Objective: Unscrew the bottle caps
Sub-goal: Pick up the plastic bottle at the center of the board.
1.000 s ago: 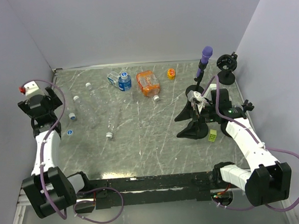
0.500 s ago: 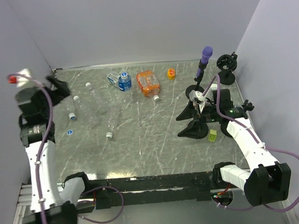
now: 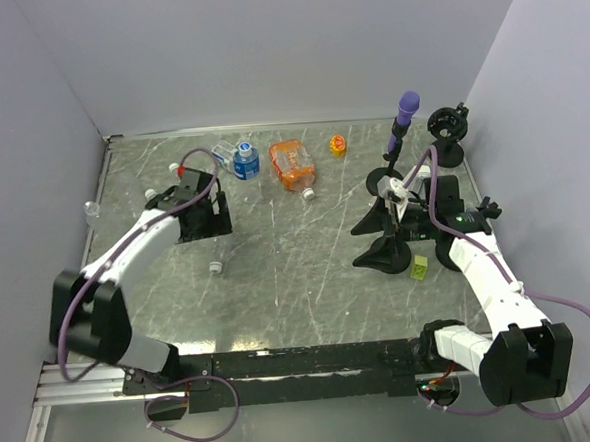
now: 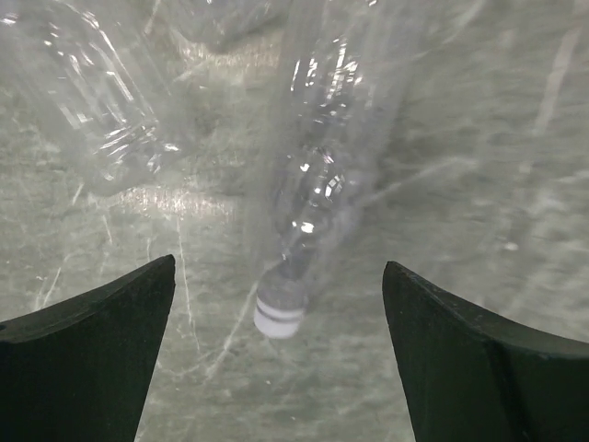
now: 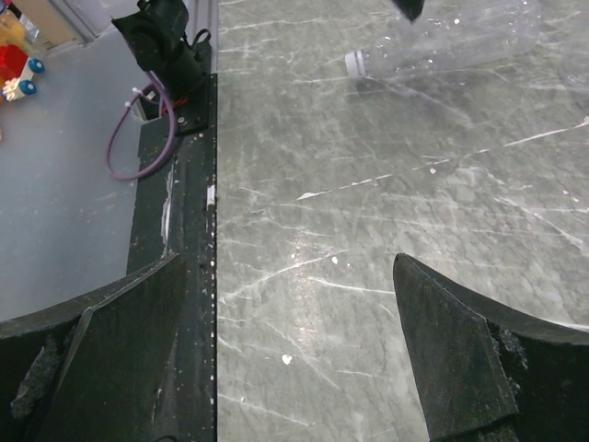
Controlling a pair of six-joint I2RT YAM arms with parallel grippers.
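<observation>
Left pincer [image 4: 279,265] spread wide, empty, hovered above clear bottle [image 4: 313,184] lying on desk [image 4: 515,138]; white cap [image 4: 279,311] on neck, centred between fingers, likely lined up for grab. Right pincer [image 5: 287,262] spread too, empty, parked well apart from bottle.

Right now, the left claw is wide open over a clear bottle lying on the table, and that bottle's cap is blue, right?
Not quite. The left wrist view shows the cap on that clear bottle is white, not blue. The rest stands: the left gripper is wide open over the bottle lying on the table.
</observation>
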